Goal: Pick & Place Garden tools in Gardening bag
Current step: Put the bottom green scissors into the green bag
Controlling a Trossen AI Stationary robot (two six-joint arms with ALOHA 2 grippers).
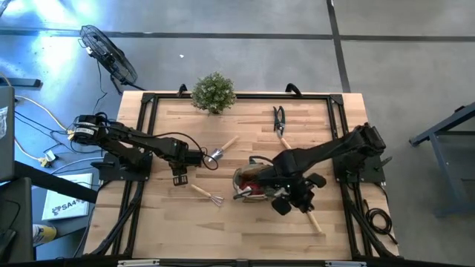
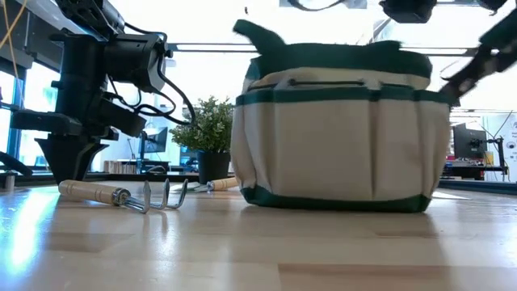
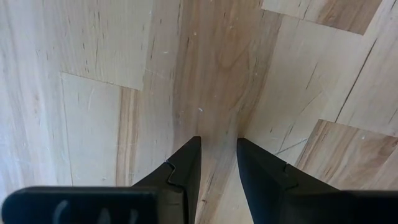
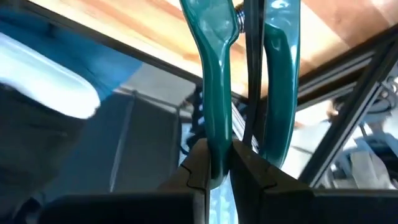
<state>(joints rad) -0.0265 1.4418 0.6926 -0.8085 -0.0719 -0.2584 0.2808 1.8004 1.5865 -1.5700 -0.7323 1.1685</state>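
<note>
The olive-and-tan fabric gardening bag [image 1: 256,184] sits mid-table, something red showing in its mouth. My right gripper [image 4: 217,163] pinches one handle of the green-handled pruners [image 4: 219,74] beside it. Outside lie a wooden-handled rake [image 1: 206,194], trowel [image 1: 221,150], dark snips [image 1: 279,120]. My left gripper [image 3: 217,163] hangs part-open, holding nothing.

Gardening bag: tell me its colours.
Cream-tan body with dark green trim on the gardening bag; clearest in the low view.
</note>
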